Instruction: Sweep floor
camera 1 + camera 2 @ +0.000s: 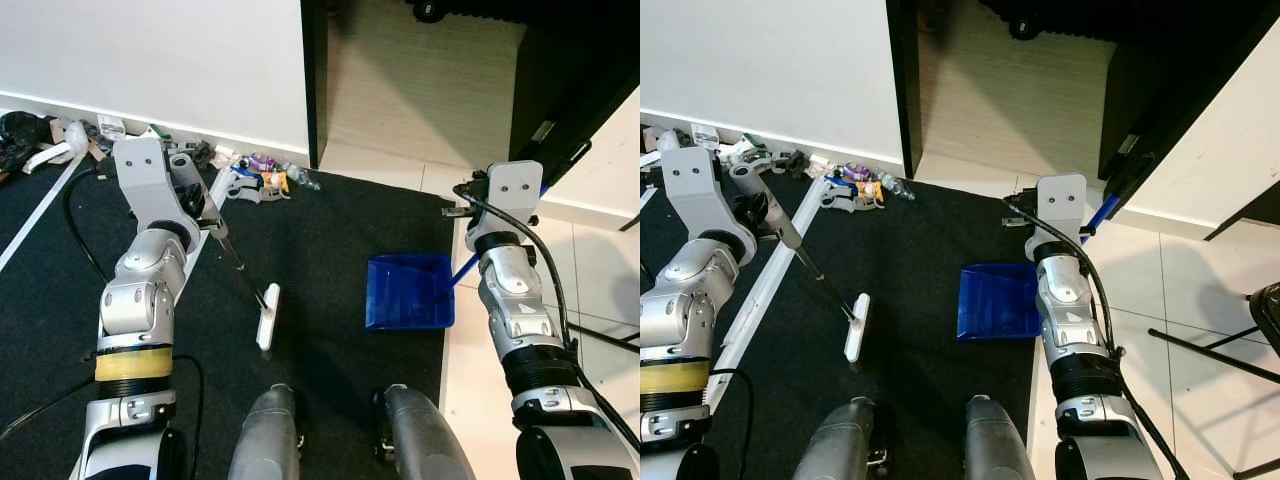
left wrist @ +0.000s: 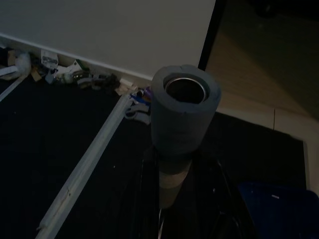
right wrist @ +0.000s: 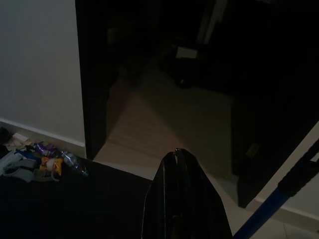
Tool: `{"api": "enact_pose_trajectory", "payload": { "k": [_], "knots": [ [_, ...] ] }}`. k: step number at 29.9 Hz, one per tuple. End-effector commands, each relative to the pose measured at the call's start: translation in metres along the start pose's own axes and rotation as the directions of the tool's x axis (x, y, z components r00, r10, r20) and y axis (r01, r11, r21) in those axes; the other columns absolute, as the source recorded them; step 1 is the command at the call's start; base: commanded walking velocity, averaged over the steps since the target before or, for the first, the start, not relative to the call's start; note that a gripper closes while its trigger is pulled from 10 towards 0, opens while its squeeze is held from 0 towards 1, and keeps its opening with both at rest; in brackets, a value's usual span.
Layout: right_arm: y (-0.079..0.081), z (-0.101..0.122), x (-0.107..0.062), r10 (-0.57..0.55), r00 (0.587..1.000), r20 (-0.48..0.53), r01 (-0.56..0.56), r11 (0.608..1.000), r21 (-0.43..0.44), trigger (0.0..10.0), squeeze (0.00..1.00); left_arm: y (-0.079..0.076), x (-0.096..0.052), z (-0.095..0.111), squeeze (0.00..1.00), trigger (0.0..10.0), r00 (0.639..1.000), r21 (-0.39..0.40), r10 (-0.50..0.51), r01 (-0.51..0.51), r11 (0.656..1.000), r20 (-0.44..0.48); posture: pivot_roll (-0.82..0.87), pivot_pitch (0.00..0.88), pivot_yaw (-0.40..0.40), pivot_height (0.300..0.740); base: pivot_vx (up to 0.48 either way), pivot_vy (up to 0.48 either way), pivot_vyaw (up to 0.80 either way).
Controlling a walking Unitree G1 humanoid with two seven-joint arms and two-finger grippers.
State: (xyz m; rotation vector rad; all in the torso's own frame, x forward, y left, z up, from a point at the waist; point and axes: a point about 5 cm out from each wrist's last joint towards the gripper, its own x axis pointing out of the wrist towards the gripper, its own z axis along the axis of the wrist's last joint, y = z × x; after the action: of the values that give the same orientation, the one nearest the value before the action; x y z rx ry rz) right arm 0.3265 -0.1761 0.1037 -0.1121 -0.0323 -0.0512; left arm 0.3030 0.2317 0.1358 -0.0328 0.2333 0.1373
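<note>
Black carpet [image 1: 330, 230] covers the floor, white wall far, dark doorway far right, pale tile on the right.

Broom [image 1: 267, 315]: white head flat on the carpet near the robot's feet, thin handle running up and far-left to the left gripper [image 1: 205, 215]. Dustpan [image 1: 408, 292]: blue, sitting at the carpet's right edge, its blue handle [image 1: 462, 270] angled up past the right gripper [image 1: 470, 210].

Litter pile [image 1: 255, 183] lies along the far wall's baseboard, well apart from both broom head and dustpan. White strip [image 1: 40, 215] lies on the carpet, left.

Step in hand, my read: reach the broom out to the litter and drag it toward the pan. Doing it well means keeping the head flat, short strokes, and the pan lip pressed down on the carpet facing the pile.

Left jaws: closed round the broom handle below its grey foam end [image 2: 184, 112]. Right jaws: look closed, tips together, in the wrist view; the blue handle passes outside them, to their right, so it is not held.
</note>
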Motion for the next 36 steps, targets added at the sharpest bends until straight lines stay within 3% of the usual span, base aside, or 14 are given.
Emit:
{"api": "enact_pose_trajectory", "payload": {
  "k": [1,8,9,10,11,12,19,20,26,31,33,34,35,36],
  "knots": [
    [0.000,-0.007,-0.004,0.005,0.999,-0.032,-0.005,1.000,-0.006,10.0,0.00,0.010,-0.005,0.006,0.00,10.0,0.999,-0.010,0.029,-0.029,1.000,0.037,-0.02,0.112,0.010,0.740,0.000,0.000,0.00],
    [0.002,-0.007,-0.002,0.017,0.999,-0.036,-0.018,1.000,-0.008,10.0,0.00,0.015,-0.010,0.002,0.00,10.0,0.999,0.001,0.033,-0.033,0.999,0.025,-0.01,0.118,-0.006,0.740,0.000,0.000,0.00],
    [0.003,-0.006,-0.001,0.020,0.999,-0.035,-0.020,1.000,-0.007,10.0,0.00,0.014,-0.011,0.000,0.07,10.0,0.999,0.018,0.029,-0.030,0.999,0.022,-0.01,0.118,-0.008,0.740,0.000,0.000,0.00],
    [0.003,-0.006,-0.001,0.020,0.999,-0.035,-0.020,1.000,-0.007,10.0,0.00,0.013,-0.011,-0.002,0.47,10.0,0.999,0.028,0.028,-0.028,0.999,0.017,-0.01,0.118,-0.008,0.740,0.000,0.000,0.00],
    [0.003,-0.006,-0.001,0.020,0.999,-0.035,-0.020,1.000,-0.007,10.0,0.00,0.013,-0.011,-0.002,0.47,10.0,0.999,0.028,0.028,-0.028,0.999,0.017,-0.01,0.118,-0.008,0.740,0.000,0.000,0.00],
    [0.003,-0.006,-0.001,0.022,0.999,-0.035,-0.022,1.000,-0.006,10.0,0.00,0.011,-0.011,-0.006,1.00,10.0,1.000,0.032,0.022,-0.022,0.999,0.010,-0.01,0.118,-0.007,0.740,0.000,0.000,0.00],
    [0.004,-0.007,-0.002,0.025,0.999,-0.036,-0.025,1.000,-0.004,10.0,0.00,0.005,-0.006,-0.011,1.00,10.0,1.000,0.008,0.002,-0.002,1.000,-0.001,-0.01,0.120,-0.007,0.740,0.000,0.000,0.00],
    [0.004,-0.007,-0.002,0.025,0.999,-0.037,-0.025,1.000,-0.004,10.0,0.00,0.003,-0.002,-0.012,0.00,10.0,1.000,-0.001,0.005,-0.005,1.000,-0.004,-0.02,0.121,-0.008,0.740,0.000,0.000,0.00],
    [0.004,-0.006,-0.001,0.025,0.999,-0.037,-0.025,1.000,-0.003,10.0,0.00,-0.004,0.017,-0.010,0.00,10.0,1.000,-0.023,-0.013,0.013,1.000,-0.002,-0.02,0.122,-0.012,0.740,0.000,0.000,0.00],
    [0.005,-0.002,0.000,0.028,0.999,-0.026,-0.028,1.000,-0.006,10.0,0.00,-0.006,0.043,-0.012,0.00,10.0,0.998,-0.067,-0.024,0.020,0.998,-0.059,-0.05,0.122,-0.013,0.740,0.000,0.000,0.00],
    [0.003,-0.002,0.000,0.021,0.999,-0.024,-0.021,1.000,-0.008,10.0,0.00,-0.004,0.044,-0.012,0.00,10.0,0.998,-0.068,-0.018,0.013,0.998,-0.064,-0.06,0.121,-0.005,0.740,0.000,0.000,0.00],
    [0.001,-0.002,0.000,0.016,1.000,-0.023,-0.016,1.000,-0.008,10.0,0.00,-0.004,0.044,-0.012,0.00,8.4,0.998,-0.067,-0.016,0.012,0.998,-0.065,-0.06,0.121,-0.004,0.740,0.000,0.000,0.00],
    [0.001,-0.002,0.000,0.016,1.000,-0.023,-0.016,1.000,-0.008,10.0,0.00,-0.004,0.044,-0.012,0.00,8.4,0.998,-0.067,-0.016,0.012,0.998,-0.065,-0.06,0.121,-0.004,0.740,0.000,0.000,0.00],
    [0.000,-0.002,0.000,0.012,1.000,-0.023,-0.012,1.000,-0.009,10.0,0.00,-0.003,0.044,-0.011,0.00,6.9,0.998,-0.064,-0.015,0.011,0.998,-0.065,-0.06,0.121,-0.004,0.740,0.000,0.000,0.00]
  ]
}}
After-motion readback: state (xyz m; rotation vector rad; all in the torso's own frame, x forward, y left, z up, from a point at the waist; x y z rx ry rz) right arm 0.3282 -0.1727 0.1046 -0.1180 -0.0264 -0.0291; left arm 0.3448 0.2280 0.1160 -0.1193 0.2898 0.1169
